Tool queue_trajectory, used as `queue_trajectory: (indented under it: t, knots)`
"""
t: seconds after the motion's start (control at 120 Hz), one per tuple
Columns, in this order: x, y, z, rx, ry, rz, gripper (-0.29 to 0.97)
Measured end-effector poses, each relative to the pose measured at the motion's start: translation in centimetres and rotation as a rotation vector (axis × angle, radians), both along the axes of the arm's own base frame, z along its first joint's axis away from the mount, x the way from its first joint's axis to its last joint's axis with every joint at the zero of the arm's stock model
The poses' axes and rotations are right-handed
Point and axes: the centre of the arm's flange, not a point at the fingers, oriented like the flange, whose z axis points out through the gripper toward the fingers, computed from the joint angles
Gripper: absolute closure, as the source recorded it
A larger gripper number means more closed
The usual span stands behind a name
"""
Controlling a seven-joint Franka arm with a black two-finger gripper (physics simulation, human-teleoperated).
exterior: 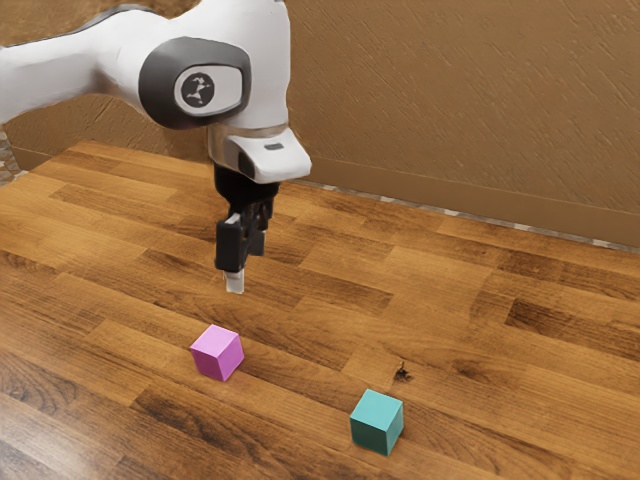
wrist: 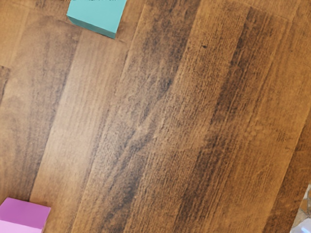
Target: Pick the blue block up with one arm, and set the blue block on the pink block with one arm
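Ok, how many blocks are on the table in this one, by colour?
pink block: 1
blue block: 1
Total: 2

This is a bare robot test space, more lab than home, with the flat look of a render. A white arm [exterior: 150,60] reaches over a desk [exterior: 480,300] of dark wood planks, grained like flooring. Behind it runs a plain brown wall [exterior: 450,90] of woven texture with a skirting strip [exterior: 480,195]. On the desk sit a pink block [exterior: 218,352] and a teal block [exterior: 377,421], plain as test pieces.
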Motion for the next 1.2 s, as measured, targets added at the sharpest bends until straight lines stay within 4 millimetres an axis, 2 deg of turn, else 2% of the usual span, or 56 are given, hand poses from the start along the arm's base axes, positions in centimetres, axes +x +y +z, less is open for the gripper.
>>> queue_trajectory:
  t: [0.092, 0.283, 0.417, 0.558, 0.8, 1.0, 1.2]
  knots:
    - [1.2, -2.2, -4.5, -0.049, 0.012, -0.064, 0.0]
    - [2.8, -6.7, -10.4, -0.119, 0.008, -0.19, 0.0]
    - [3.7, -8.5, -13.5, -0.154, -0.001, -0.242, 0.0]
    - [5.5, -9.2, -17.0, -0.165, -0.02, -0.286, 0.0]
    - [6.9, -10.5, -20.3, -0.15, -0.064, -0.374, 0.0]
    - [7.6, -10.0, -23.4, -0.169, -0.04, -0.32, 0.0]
    - [7.5, -10.5, -25.9, -0.175, -0.02, -0.303, 0.0]
